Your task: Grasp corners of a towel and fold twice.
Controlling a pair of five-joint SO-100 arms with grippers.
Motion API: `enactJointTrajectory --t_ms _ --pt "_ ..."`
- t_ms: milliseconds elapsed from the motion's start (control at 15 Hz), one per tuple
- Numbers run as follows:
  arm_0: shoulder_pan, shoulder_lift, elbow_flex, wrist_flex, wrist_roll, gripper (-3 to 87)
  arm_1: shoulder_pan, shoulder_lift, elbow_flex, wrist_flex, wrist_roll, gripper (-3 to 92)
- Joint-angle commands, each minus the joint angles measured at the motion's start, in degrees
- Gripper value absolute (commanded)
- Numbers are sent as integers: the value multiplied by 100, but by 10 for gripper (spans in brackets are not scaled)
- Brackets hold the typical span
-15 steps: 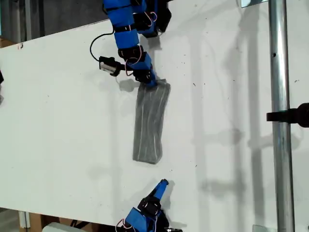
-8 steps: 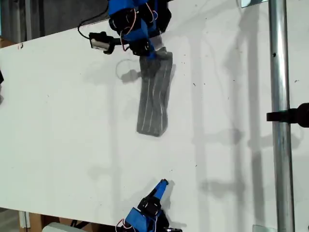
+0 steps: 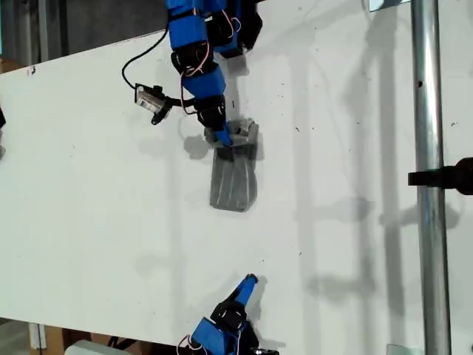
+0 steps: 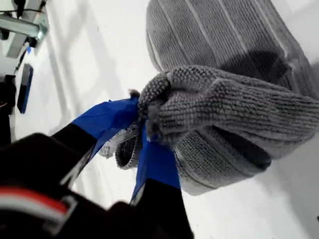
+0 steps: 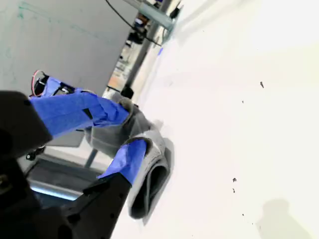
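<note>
Now the towel (image 3: 235, 188) has been doubled back over itself, clamped in my first gripper (image 3: 224, 139) (second fold begun); my second gripper (image 3: 250, 281) is left open, empty

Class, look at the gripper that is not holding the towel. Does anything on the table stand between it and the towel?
Nothing visible does. Only bare white table lies between my second gripper and the towel. My first gripper holds the towel's far end, bunched in its fingers.
</note>
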Motion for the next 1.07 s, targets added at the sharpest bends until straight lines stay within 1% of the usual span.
enactJointTrajectory --t_ms 0,333,600,800,867,933,1000 --pt "-35 35 -132 -9 -18 109 202 -853 -765 -826 -264 -1" --pt "-62 35 -26 -53 -88 109 571 -2479 -2452 -888 -923 -1" --pt "-141 35 -18 -62 0 110 642 -4447 -3305 -1890 -923 -2" --pt "-193 35 -62 -62 79 110 519 -5054 -4553 -1854 -1169 20" --pt "-202 35 -62 -79 97 110 562 -5054 -4843 -1670 -1257 91" --pt "-193 35 -62 -88 97 109 589 -5063 -5133 -1345 -1257 228" --pt "-176 35 -62 -88 88 107 571 -4948 -5150 -1406 -1257 213"
